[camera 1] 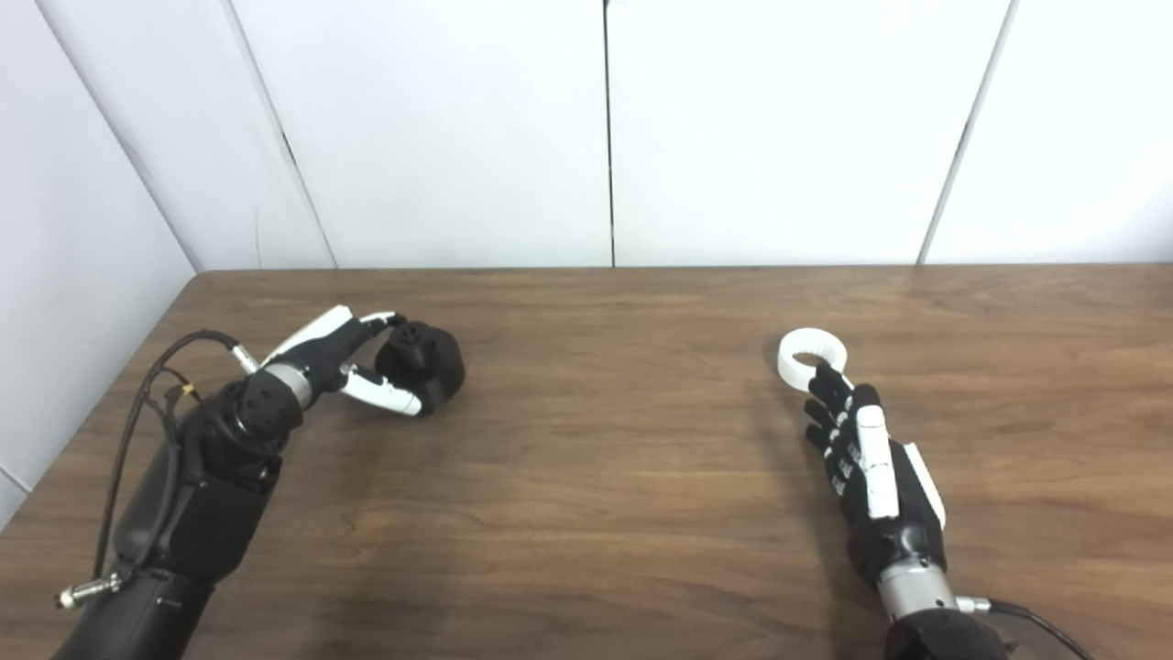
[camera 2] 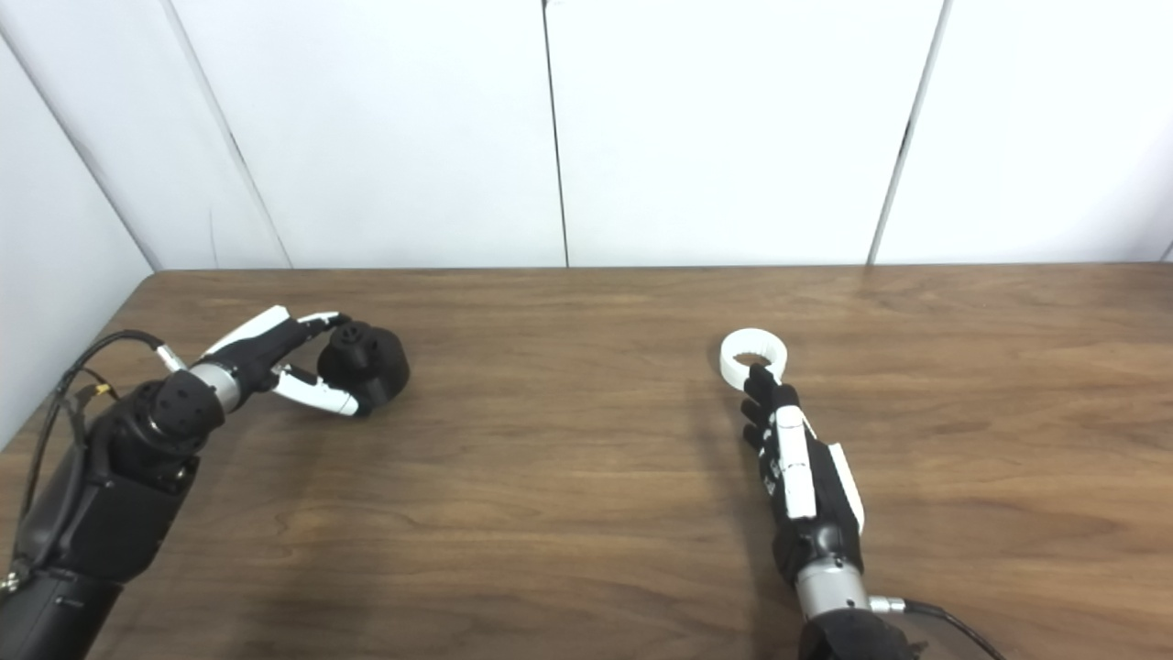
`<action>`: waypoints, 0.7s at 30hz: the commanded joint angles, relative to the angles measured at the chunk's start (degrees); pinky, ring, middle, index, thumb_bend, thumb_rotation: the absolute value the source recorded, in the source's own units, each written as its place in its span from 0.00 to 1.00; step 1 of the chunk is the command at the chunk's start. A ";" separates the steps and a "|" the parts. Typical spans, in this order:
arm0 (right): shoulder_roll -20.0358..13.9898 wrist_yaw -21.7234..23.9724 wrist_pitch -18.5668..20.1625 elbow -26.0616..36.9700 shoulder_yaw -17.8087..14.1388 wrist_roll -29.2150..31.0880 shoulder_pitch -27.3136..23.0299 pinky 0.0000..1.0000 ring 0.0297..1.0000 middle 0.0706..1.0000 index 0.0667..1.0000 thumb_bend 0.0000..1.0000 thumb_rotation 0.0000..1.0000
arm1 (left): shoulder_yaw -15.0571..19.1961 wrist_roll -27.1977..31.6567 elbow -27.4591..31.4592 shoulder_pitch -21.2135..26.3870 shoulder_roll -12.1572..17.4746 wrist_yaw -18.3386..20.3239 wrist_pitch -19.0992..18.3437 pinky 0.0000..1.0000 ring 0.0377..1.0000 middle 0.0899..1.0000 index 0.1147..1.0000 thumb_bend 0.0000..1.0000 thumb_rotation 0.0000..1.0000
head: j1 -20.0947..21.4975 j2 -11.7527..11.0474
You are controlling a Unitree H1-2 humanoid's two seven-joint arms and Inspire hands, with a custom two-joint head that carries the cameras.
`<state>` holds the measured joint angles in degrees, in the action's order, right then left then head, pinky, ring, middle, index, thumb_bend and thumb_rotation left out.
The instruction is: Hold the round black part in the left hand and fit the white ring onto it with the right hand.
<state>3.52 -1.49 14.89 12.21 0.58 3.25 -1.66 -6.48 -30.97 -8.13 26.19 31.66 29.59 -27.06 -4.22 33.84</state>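
Black part [camera 1: 422,364] on table, left hand [camera 1: 344,362] closing round it, unlifted | ring [camera 1: 809,358] flat, right hand [camera 1: 861,454] fingers straight, above it, no grip | fitting not begun

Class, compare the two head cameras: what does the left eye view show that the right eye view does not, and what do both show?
Left eye only: the metal plug at the left arm's lower edge.
Right eye only: a sliver of another wall seam at far right.
Both: the left hand with fingers around the black part, and the right hand reaching for the white ring, both on the table.
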 commanded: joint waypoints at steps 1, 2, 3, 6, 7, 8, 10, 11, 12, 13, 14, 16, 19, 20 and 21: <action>0.27 0.26 -1.16 2.46 0.11 0.24 -1.21 0.96 0.94 0.92 0.90 0.55 1.00 | 0.38 -0.02 0.30 3.41 1.19 -1.93 0.27 0.99 1.00 1.00 0.96 1.00 0.23 | -0.08 0.03; 0.23 0.27 -1.17 2.47 0.09 0.23 -1.21 0.96 0.94 0.92 0.90 0.55 1.00 | 0.31 -0.18 0.18 3.42 1.10 -2.03 0.24 0.99 1.00 1.00 0.95 1.00 0.23 | -0.04 0.01; 0.17 0.28 -1.18 2.47 0.06 0.24 -1.21 0.97 0.94 0.92 0.90 0.55 1.00 | 0.27 -0.39 0.15 3.42 1.00 -2.09 0.21 0.99 1.00 1.00 0.95 1.00 0.23 | -0.05 0.01; 0.00 0.37 -1.06 2.56 0.06 0.26 -1.13 0.97 0.94 0.92 0.90 0.55 1.00 | 0.31 -0.28 0.10 3.32 0.80 -2.28 0.20 0.99 1.00 1.00 0.94 1.00 0.22 | 0.02 0.05; 0.00 0.35 -0.97 2.63 0.03 0.29 -1.10 0.97 0.94 0.92 0.90 0.55 1.00 | 0.09 -0.38 0.11 3.31 0.90 -2.31 0.21 0.99 1.00 1.00 0.94 1.00 0.22 | 0.03 0.06; -0.03 0.37 -0.91 2.70 0.05 0.31 -1.07 0.97 0.93 0.92 0.90 0.55 1.00 | -0.20 -0.57 0.13 3.31 1.03 -2.39 0.25 0.99 1.00 1.00 0.94 1.00 0.24 | -0.07 0.09; -0.10 0.37 -0.81 2.88 0.13 0.14 -1.03 0.97 0.94 0.92 0.90 0.55 1.00 | -0.54 -0.63 0.11 3.30 1.16 -2.73 0.35 0.99 1.00 1.00 0.93 1.00 0.24 | 0.00 0.15; -0.19 0.44 -0.87 2.94 0.23 0.04 -0.96 0.96 0.94 0.92 0.91 0.55 1.00 | -0.53 -0.65 0.11 3.26 1.11 -2.81 0.31 0.99 1.00 1.00 0.93 1.00 0.24 | -0.03 0.16; -0.23 0.49 -0.87 3.01 0.27 0.03 -0.91 0.96 0.94 0.92 0.91 0.55 1.00 | -0.51 -0.79 0.08 3.26 1.04 -2.80 0.26 1.00 1.00 1.00 0.92 1.00 0.23 | -0.09 0.13; -0.26 0.52 -0.90 3.01 0.30 0.02 -0.88 0.96 0.94 0.92 0.91 0.56 1.00 | -0.57 -0.81 0.04 3.26 1.04 -2.87 0.23 1.00 1.00 1.00 0.92 1.00 0.23 | -0.11 0.14; -0.30 0.55 -0.90 3.02 0.32 0.03 -0.84 0.96 0.94 0.92 0.91 0.56 1.00 | -0.59 -0.74 0.06 3.19 1.04 -2.91 0.22 1.00 1.00 1.00 0.92 1.00 0.23 | -0.01 0.19; -0.40 0.61 -0.84 3.09 0.41 0.01 -0.80 0.96 0.94 0.92 0.91 0.56 1.00 | -0.41 -0.50 0.14 3.03 0.95 -2.90 0.22 1.00 1.00 1.00 0.92 1.00 0.23 | -0.04 0.19; -0.58 0.59 -0.63 3.12 0.51 -0.18 -0.84 0.96 0.94 0.92 0.91 0.57 1.00 | -0.43 -0.37 0.33 2.82 0.96 -3.10 0.26 1.00 1.00 1.00 0.91 1.00 0.23 | -0.14 0.27; -0.60 0.60 -0.65 3.07 0.49 -0.15 -0.86 0.96 0.94 0.92 0.91 0.57 1.00 | -0.52 -0.44 0.41 2.79 1.00 -3.09 0.26 1.00 1.00 1.00 0.91 1.00 0.23 | -0.11 0.23; -0.61 0.58 -0.62 3.05 0.49 -0.15 -0.87 0.96 0.94 0.92 0.91 0.57 1.00 | -0.54 -0.48 0.52 2.73 0.99 -3.08 0.25 1.00 1.00 1.00 0.90 0.99 0.24 | -0.12 0.22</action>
<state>2.85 -1.41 14.98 13.52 0.70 3.20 -1.17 -7.44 -30.89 -8.44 26.20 31.54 28.63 -27.06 -4.31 34.01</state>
